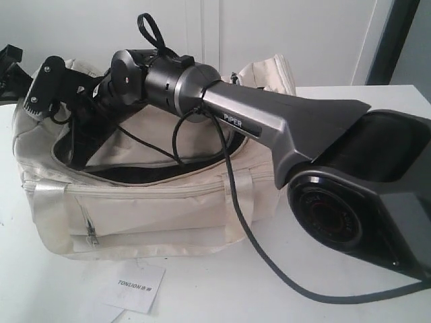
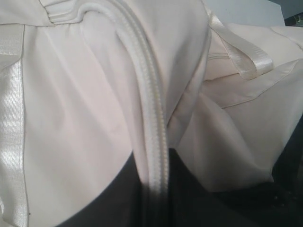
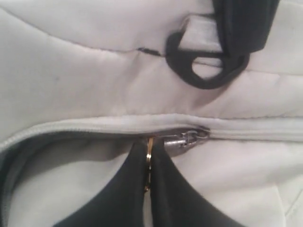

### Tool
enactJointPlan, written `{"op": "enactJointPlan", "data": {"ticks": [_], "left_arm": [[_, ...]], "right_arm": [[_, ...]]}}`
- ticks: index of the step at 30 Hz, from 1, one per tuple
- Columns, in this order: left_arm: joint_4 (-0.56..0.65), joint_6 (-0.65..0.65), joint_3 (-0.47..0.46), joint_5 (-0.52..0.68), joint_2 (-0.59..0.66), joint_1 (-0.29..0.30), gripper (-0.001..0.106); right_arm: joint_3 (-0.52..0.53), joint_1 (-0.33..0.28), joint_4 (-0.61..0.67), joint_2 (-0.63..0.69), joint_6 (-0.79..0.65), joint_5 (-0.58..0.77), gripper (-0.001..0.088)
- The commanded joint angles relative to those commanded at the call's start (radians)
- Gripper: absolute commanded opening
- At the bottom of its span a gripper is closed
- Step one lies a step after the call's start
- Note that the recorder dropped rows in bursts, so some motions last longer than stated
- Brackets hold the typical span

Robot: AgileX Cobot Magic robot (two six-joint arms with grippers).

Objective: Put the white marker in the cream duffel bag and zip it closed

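Observation:
The cream duffel bag lies on the white table with its top zipper partly open and the dark lining showing. My right gripper reaches across over the bag and is shut on the thin metal zipper pull, just beside the slider. My left gripper is shut on the bag's zipper band at the bag's end, with a dark finger on either side of it. The white marker is out of view.
A white paper tag printed TONLION lies on the table in front of the bag. The right arm's black cable trails over the bag and the table. A black buckle ring sits on the bag beyond the zipper.

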Motion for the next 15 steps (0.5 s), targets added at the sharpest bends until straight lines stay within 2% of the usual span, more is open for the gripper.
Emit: {"op": "enactJointPlan", "data": {"ticks": [3,15], "left_arm": [[0.000,0.000,0.000,0.000,0.000,0.000,0.000],[0.000,0.000,0.000,-0.007,0.000,0.000,0.000]], "right_arm": [[0.000,-0.001,-0.010,-0.020,0.084,0.019,0.0000],[0.000,0.001,-0.009,-0.051,0.141,0.106,0.0000]]}}
